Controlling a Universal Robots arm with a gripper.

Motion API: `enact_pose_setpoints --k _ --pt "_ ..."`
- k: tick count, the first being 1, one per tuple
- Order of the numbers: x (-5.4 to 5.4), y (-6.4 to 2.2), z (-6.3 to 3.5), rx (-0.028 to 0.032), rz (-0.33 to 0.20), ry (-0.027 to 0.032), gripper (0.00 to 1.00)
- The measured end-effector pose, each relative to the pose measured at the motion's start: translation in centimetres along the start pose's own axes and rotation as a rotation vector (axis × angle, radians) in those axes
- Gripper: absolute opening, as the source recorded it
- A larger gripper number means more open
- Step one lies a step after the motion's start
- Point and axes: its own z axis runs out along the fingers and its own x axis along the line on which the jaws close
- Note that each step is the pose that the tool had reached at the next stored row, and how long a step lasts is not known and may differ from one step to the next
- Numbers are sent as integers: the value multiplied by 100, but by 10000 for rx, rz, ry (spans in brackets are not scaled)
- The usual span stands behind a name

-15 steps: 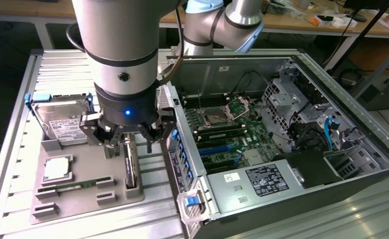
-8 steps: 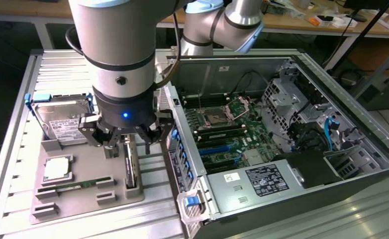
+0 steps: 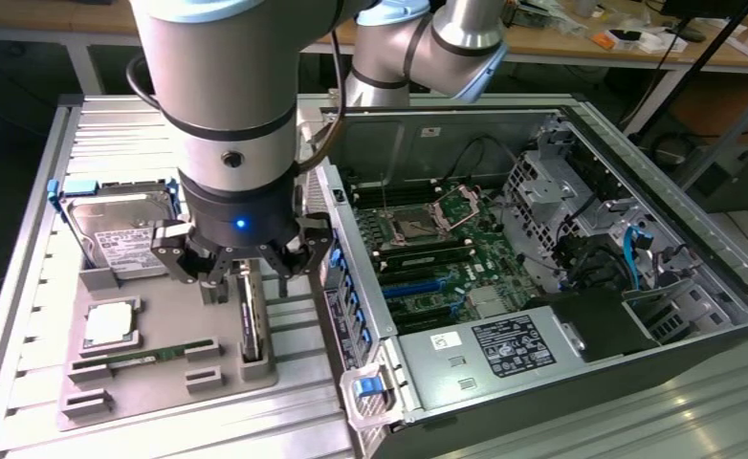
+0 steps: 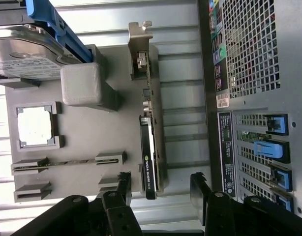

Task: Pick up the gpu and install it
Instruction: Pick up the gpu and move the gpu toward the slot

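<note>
The gpu stands on its edge in a slot of the grey holder tray, beside the open computer case. From the wrist, the gpu is a thin card with a dark cooler and a silver bracket at its far end. My gripper hovers just above the card's upper end. It is open, with one finger on each side of the card and nothing between them touching. The wrist view has the gripper straddling the card's near end with clear gaps on both sides.
On the same tray lie a hard drive in a blue bracket, a CPU and a RAM stick. The case's motherboard lies exposed, with blue slot latches along the case's rear. A slatted metal table carries everything.
</note>
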Motion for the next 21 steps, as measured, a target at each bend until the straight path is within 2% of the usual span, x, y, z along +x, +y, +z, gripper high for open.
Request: enact_pose_setpoints --k 12,21 --pt "2 4 23 0 1 0 60" --pt "33 56 92 1 1 0 60"
